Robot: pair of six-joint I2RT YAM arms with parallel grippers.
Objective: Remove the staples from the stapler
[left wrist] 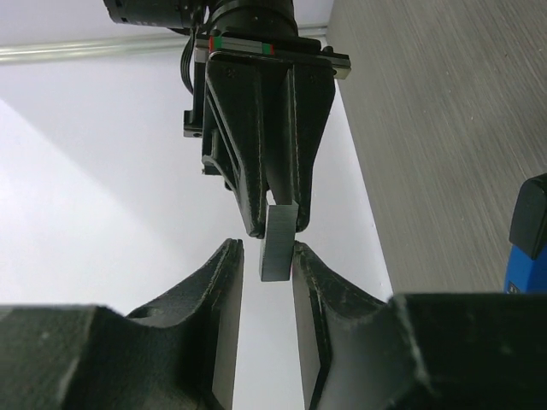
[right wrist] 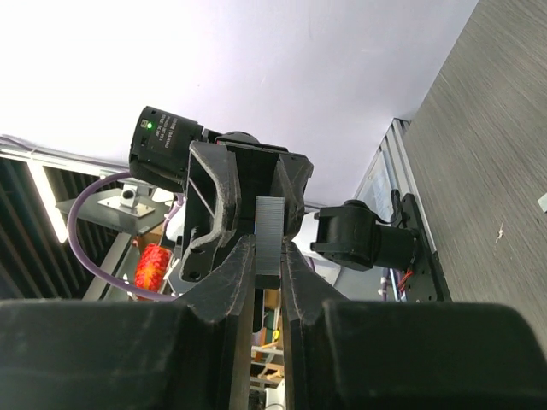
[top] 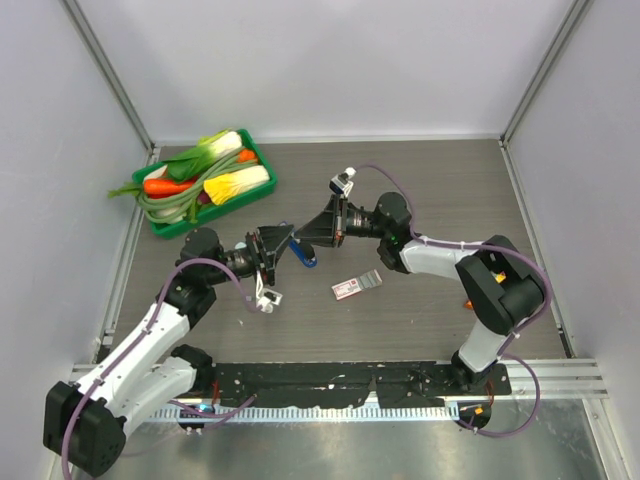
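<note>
Grey table [top: 430,200] below, and we've got the staples [left wrist: 278,243] pinched in the right gripper [right wrist: 267,259], held in mid-air between both arms. Left gripper [left wrist: 267,256] straddles their other end, jaws a bit apart.

White walls [top: 330,60], grey woodgrain table [top: 440,190]

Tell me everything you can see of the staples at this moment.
The staples are a short, flat, silver-grey metal strip with fine ridges, held in mid-air. The right gripper clamps one end; the left gripper brackets the other, one finger seemingly touching it, a gap at the second.
</note>
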